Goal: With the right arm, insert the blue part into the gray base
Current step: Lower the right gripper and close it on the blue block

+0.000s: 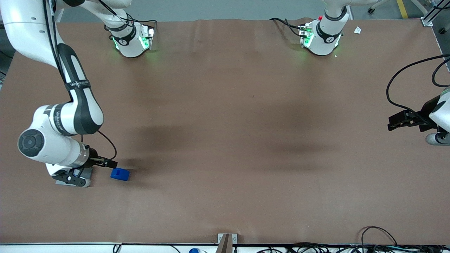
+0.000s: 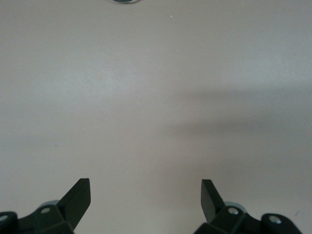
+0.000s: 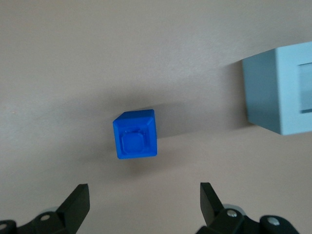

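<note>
Small bright-blue plastic block (image 3: 135, 135), roughly cubic, square moulded notch in its top face, sits loose on the brown worktop (image 1: 225, 140), lower left of the front frame, toward the working arm's end. Looks like rigid hard plastic: light, stiff, not fragile, probably smooth-sided and a bit slippery. Best hold, as I judge it: two opposite flat side walls, pads square to them and low enough that it can't tip; stay off the bevelled top edge.

Gray square plastic block with a lighter-rimmed square recess on top (image 3: 285, 92) stands near the blue block but apart, not touching. In the front view it is mostly hidden under the arm's wrist.

Black two-finger claw (image 3: 145, 195) of the white right arm (image 1: 75, 105) hovers above the worktop close to the blue block, fingers spread wide, wider than the block, holding nothing. The block is not yet between the fingertips (image 3: 80, 195). Nothing inserted yet; recess looks empty as far as visible.

Writing: white lettering on the arm's dark band, too small to read. No labels seen on either block.
</note>
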